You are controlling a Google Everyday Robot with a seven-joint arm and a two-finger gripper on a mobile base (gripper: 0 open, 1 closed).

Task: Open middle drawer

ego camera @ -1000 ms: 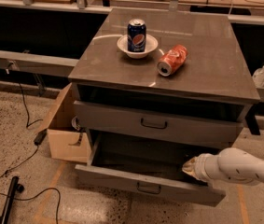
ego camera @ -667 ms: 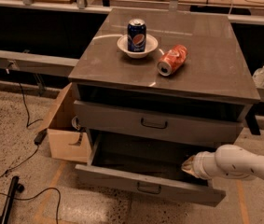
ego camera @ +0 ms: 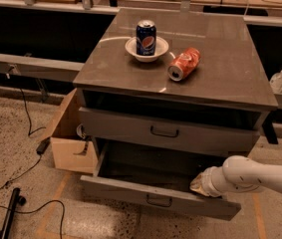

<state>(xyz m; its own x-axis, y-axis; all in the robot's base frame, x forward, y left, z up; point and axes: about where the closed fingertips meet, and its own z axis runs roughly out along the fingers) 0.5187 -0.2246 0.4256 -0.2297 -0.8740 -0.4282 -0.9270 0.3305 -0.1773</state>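
Gripper point(ego camera: 197, 184) sits low at view-right on the end of the white arm point(ego camera: 245, 176). It is inside the right end of the middle drawer point(ego camera: 125, 190), just behind the front panel. It is shut; whether it has hold of anything cannot be told.

The middle drawer stands pulled out, stretching view-left from the gripper. Its black loop handle point(ego camera: 159, 200) is just left and below. Interior is dark, contents not readable.

Upper drawer point(ego camera: 125, 126) is above the gripper. On the cabinet top point(ego camera: 230, 68), well above, a white bowl point(ego camera: 130, 48) holds an upright blue can point(ego camera: 146, 36). An orange can point(ego camera: 184, 63) lies on its side just beside the bowl.

Open cardboard box point(ego camera: 68, 151) stands on the floor, far left of the gripper.
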